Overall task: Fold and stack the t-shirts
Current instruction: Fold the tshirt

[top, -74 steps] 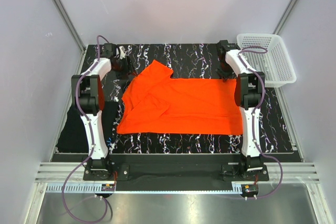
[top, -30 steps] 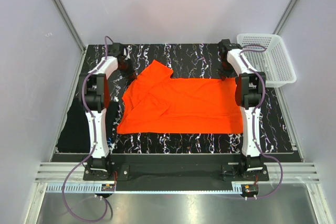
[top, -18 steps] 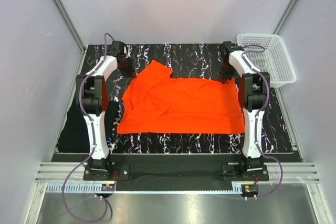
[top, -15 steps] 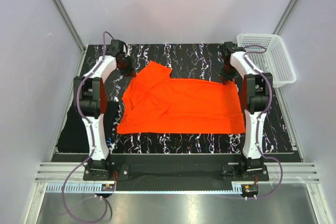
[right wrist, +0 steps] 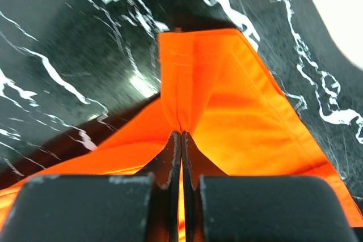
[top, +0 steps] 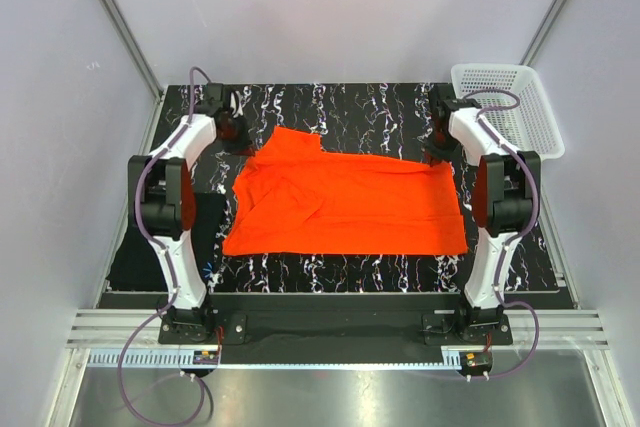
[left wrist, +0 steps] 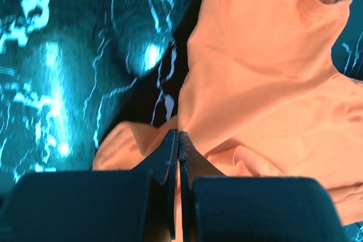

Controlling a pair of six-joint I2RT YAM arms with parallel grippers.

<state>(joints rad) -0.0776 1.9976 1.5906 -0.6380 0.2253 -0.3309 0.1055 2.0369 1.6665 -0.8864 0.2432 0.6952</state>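
The orange-red t-shirt lies spread across the middle of the marbled mat. My left gripper is at its far left corner, shut on a pinch of the cloth. In the left wrist view the jaws meet on an orange fold. My right gripper is at the far right corner, also shut on the shirt. In the right wrist view cloth rises in a ridge from the closed tips. A folded black t-shirt lies at the mat's left edge, partly behind the left arm.
A white mesh basket stands at the back right, just beyond the right arm. Pale walls close in the table at the back and on both sides. Both arm bases stand at the near edge.
Both arms have swung their elbows outward while holding the far corners. The shirt's far edge has shifted slightly nearer, and the raised far-left flap now lies lower and flatter.
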